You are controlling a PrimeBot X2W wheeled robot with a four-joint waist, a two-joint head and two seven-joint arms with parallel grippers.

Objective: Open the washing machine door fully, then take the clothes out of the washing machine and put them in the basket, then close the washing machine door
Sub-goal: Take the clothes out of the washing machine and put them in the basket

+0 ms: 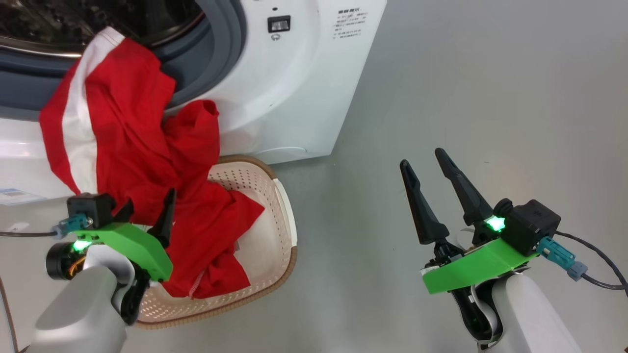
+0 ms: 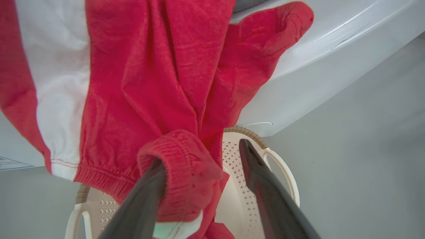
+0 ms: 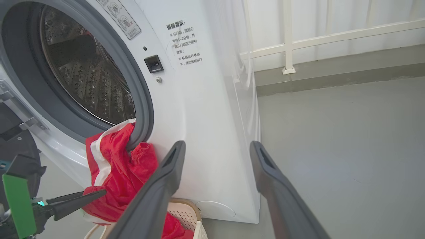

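Red clothes (image 1: 137,147) trail from the washing machine (image 1: 294,98) into the basket (image 1: 260,191) (left jaws and right jaws both gape).

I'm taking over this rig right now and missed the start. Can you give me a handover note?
Left gripper: open, red cloth draped over one finger, above the basket.
Right gripper: open, empty, off to the side over the floor.
Red clothes: hanging from the washer's drum, lower end in the basket.
Done: washer opened, clothes pulled partway out.
Left: get clothes fully into basket, check drum, shut the washer.
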